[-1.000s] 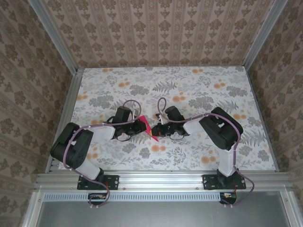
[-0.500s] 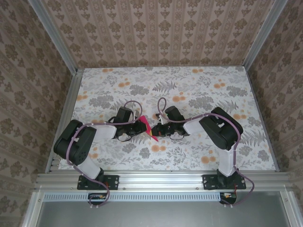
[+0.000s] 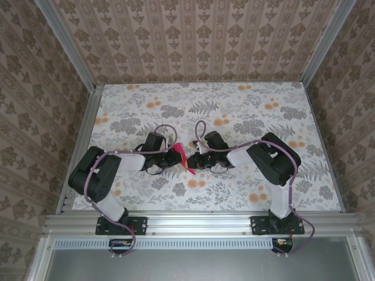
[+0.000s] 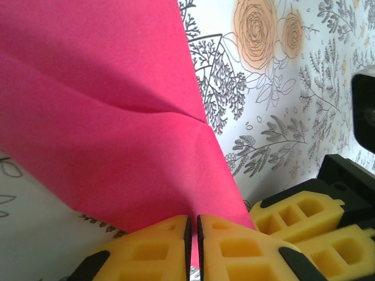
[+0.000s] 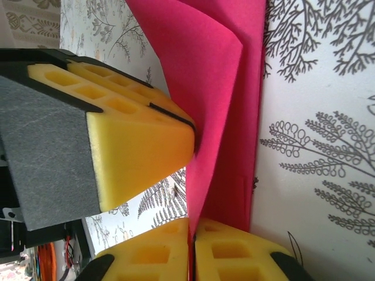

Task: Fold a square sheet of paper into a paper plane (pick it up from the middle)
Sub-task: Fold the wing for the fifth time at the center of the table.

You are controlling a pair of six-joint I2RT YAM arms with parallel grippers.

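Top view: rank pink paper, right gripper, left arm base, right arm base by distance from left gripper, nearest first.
1. pink paper: clamped in the left gripper, mid-table.
2. right gripper: just beyond, to its right.
3. left arm base: near edge, left.
4. right arm base: near edge, far right.

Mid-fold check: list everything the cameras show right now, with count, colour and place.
paper: one, magenta-pink, creased, at the table's centre between the two grippers.
table cover: one, white with grey leaves and orange flowers, across the table.
walls: three, beige patterned, left, back and right.
frame rail: one, silver, along the near edge.
left gripper: one, yellow fingers, shut on the paper.
right gripper: one, yellow fingers, shut on the paper, facing the left gripper.
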